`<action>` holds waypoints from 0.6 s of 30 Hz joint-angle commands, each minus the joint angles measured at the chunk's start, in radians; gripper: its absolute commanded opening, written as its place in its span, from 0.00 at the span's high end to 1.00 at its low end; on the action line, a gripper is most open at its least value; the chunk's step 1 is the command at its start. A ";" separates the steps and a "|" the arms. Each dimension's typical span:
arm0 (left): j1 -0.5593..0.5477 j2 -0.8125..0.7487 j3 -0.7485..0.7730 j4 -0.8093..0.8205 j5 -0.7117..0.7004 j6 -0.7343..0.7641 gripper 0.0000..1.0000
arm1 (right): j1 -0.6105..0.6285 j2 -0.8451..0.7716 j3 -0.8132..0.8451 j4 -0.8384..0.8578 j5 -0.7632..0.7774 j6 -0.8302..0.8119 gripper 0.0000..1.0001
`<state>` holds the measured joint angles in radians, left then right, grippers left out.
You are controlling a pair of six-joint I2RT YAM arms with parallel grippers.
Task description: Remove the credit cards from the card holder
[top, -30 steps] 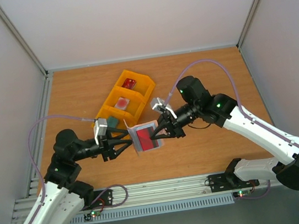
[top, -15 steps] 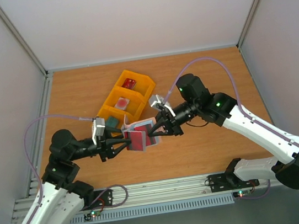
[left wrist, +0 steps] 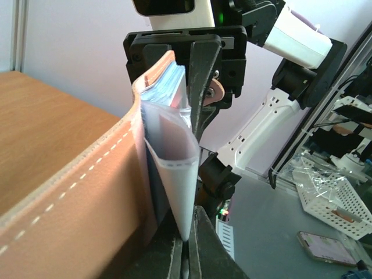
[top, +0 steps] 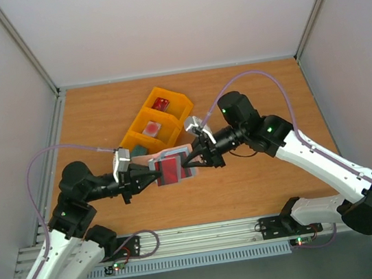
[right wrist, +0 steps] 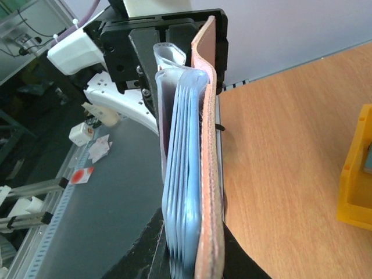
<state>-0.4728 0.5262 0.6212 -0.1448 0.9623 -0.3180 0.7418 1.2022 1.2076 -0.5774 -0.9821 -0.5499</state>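
Right, the card holder is held aloft at the centre of the top view, strung between both grippers. Its long axis runs left-right along the line joining them. A red card shows in its left half, so the left arm is nearer. The left gripper is clenched on a thin pale pocket sleeve at the holder's left edge. The right gripper is clamped on the taupe cover and pocket stack at the right edge. Can't tell if the left pinch has the card itself or only the sleeve. Extraction probably needs a pull toward lower left. The yellow tray sits just above, toward upper left.
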 commanded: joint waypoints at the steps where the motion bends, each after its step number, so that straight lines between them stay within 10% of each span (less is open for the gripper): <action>1: -0.006 -0.010 0.006 0.042 0.012 -0.011 1.00 | 0.011 0.029 0.022 0.066 -0.041 0.048 0.93; 11: -0.004 -0.022 -0.004 0.002 -0.082 -0.036 1.00 | 0.017 -0.021 -0.039 0.099 -0.135 0.052 0.56; 18: -0.004 -0.018 -0.013 0.016 -0.087 -0.020 1.00 | 0.030 0.014 -0.050 0.259 -0.029 0.188 0.73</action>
<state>-0.4755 0.5175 0.6201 -0.1612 0.8993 -0.3477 0.7528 1.2072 1.1706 -0.4541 -1.0309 -0.4473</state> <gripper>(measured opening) 0.021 0.317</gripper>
